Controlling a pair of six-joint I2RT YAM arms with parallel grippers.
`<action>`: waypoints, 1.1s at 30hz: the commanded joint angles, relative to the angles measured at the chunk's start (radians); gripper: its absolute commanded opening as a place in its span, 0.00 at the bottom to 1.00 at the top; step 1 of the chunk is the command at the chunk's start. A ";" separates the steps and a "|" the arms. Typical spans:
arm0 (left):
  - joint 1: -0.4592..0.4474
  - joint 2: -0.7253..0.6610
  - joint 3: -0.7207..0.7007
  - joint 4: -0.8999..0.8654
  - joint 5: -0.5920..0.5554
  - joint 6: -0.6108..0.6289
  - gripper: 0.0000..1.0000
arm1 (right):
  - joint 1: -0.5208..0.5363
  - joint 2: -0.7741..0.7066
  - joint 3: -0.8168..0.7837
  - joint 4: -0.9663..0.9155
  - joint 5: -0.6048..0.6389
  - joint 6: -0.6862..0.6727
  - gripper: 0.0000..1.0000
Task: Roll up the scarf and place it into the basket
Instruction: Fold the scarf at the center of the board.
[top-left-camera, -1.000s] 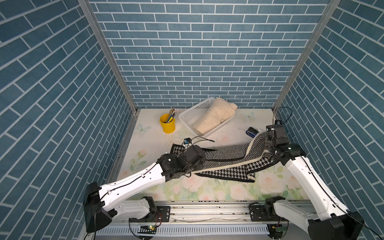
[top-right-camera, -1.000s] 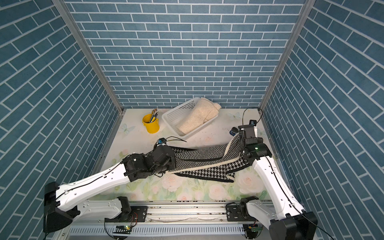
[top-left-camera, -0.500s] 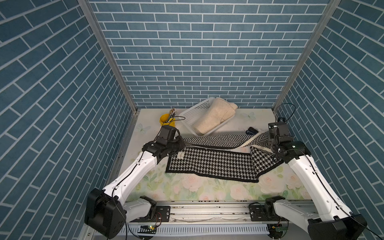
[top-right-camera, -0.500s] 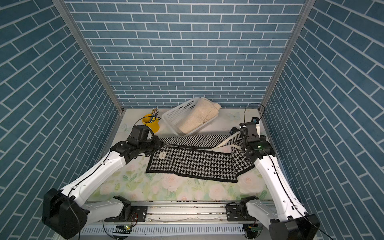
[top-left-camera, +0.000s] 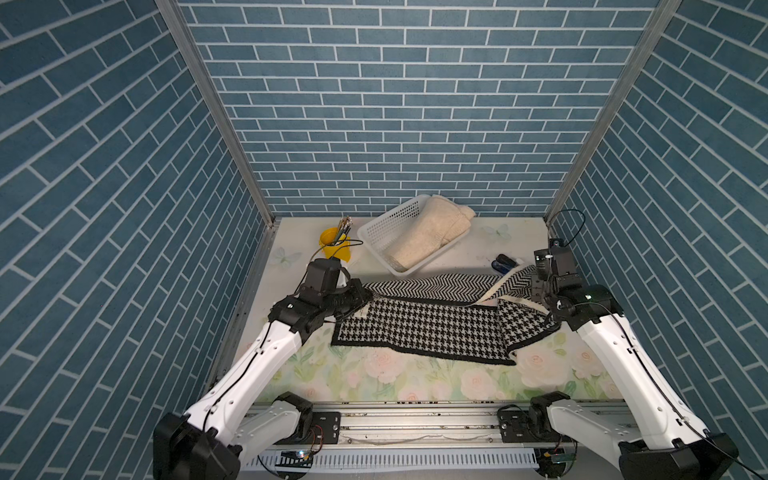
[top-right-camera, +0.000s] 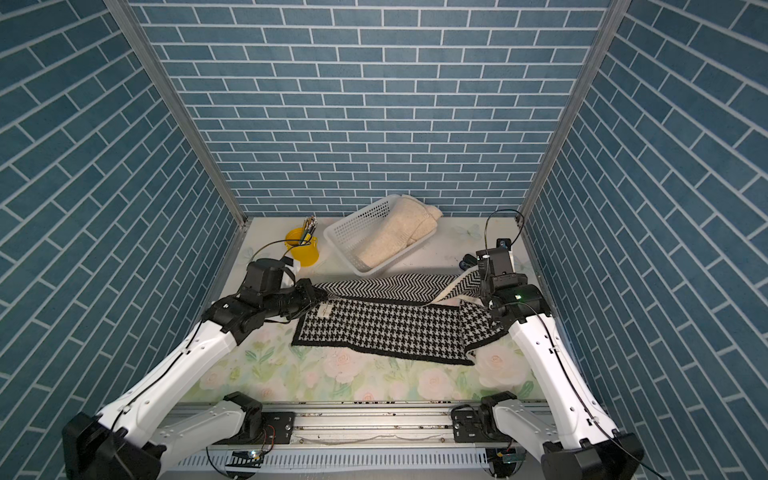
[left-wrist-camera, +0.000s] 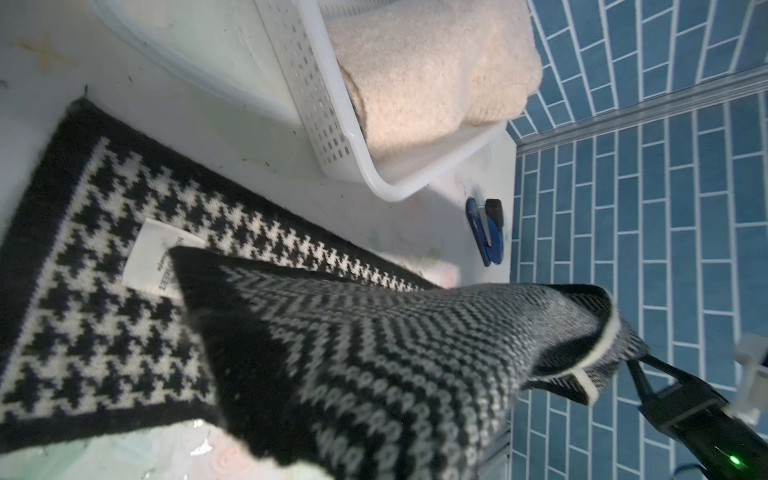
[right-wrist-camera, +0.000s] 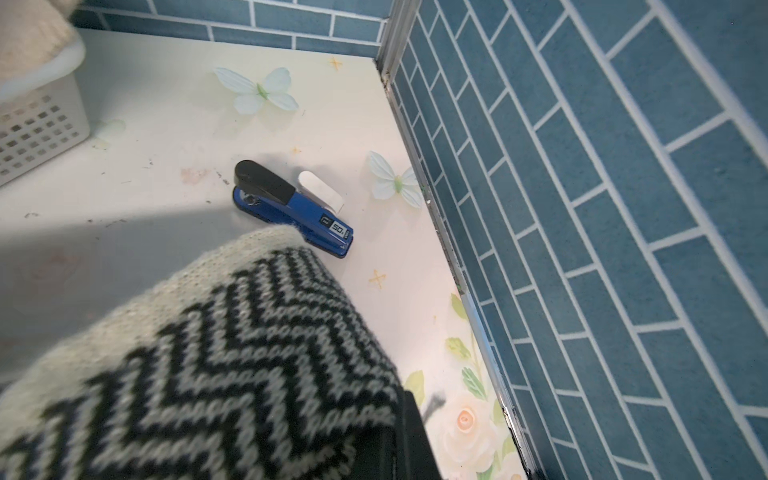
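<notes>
The left claw (top-left-camera: 362, 296) was clamped on one end of the scarf (top-left-camera: 424, 328), gripping its chevron-patterned side well above the tabletop (top-left-camera: 395, 374). The right claw (top-left-camera: 539, 291) was also closed tight on the scarf, at the fold on the opposite side, and held that fold off the surface. Between the two claws the chevron strip ran along the far edge of the houndstooth layer. That layer lay flat and unrolled on the floral tabletop, with a white label (top-right-camera: 324, 311) showing near the left claw.

The scarf lay wholly outside the basket (top-left-camera: 384, 232), just in front of it. The basket sat at the back of the tabletop, set at an angle. Inside it was a rolled beige cloth (top-left-camera: 428, 237) whose far end reached over the rim. A small yellow bucket (top-left-camera: 334, 245) with thin sticks in it stood just beside the basket, behind the left claw. A blue stapler (right-wrist-camera: 291, 203) lay on the tabletop near the right claw's raised fold.
</notes>
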 joint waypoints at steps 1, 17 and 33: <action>0.007 -0.040 -0.047 -0.001 0.033 -0.088 0.00 | 0.020 0.000 -0.021 -0.031 -0.014 -0.020 0.00; 0.316 0.596 0.068 0.220 0.119 0.013 0.93 | 0.035 0.330 -0.036 0.040 -0.099 -0.019 0.32; 0.278 0.296 0.032 -0.062 -0.041 0.230 0.95 | 0.249 0.499 0.129 0.127 -0.261 -0.127 0.55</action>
